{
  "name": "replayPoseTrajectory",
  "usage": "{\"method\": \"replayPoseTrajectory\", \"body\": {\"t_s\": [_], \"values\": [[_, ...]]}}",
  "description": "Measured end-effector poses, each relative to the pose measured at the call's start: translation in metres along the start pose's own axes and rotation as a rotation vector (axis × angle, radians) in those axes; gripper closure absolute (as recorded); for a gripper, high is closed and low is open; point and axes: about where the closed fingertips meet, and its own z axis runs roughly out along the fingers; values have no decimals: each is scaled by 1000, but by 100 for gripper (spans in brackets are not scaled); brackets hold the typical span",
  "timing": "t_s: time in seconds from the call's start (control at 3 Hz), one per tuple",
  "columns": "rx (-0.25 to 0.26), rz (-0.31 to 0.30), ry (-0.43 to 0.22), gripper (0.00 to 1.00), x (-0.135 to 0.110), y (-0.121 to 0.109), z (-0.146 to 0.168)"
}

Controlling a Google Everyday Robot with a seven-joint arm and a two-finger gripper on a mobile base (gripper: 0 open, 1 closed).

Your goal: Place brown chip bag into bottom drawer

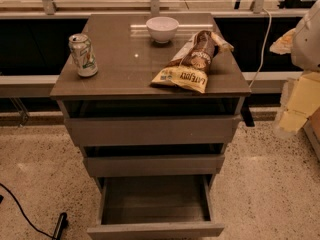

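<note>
The brown chip bag (192,61) lies on the right part of the cabinet top. Its dark brown end points to the back and its pale yellow lettered end points to the front edge. The bottom drawer (155,230) is pulled out toward me and its inside shows nothing in it. The two drawers above it are slightly out. My gripper (292,106) is a pale shape at the right edge of the view, beside the cabinet and higher than its top. It is well apart from the bag and touches nothing.
A green-and-white soda can (83,55) stands upright at the left of the cabinet top (120,79). A white bowl (162,29) sits at the back middle. A black cable (30,219) lies on the speckled floor at the lower left. A rail and window run behind.
</note>
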Motion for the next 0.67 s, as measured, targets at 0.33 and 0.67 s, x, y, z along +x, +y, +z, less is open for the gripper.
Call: {"method": "replayPoseTrajectory", "body": {"t_s": [0.33,0.67], "values": [[-1,-7,0,0,1,0,1],[-7,-34,0,0,6,2,3]]}}
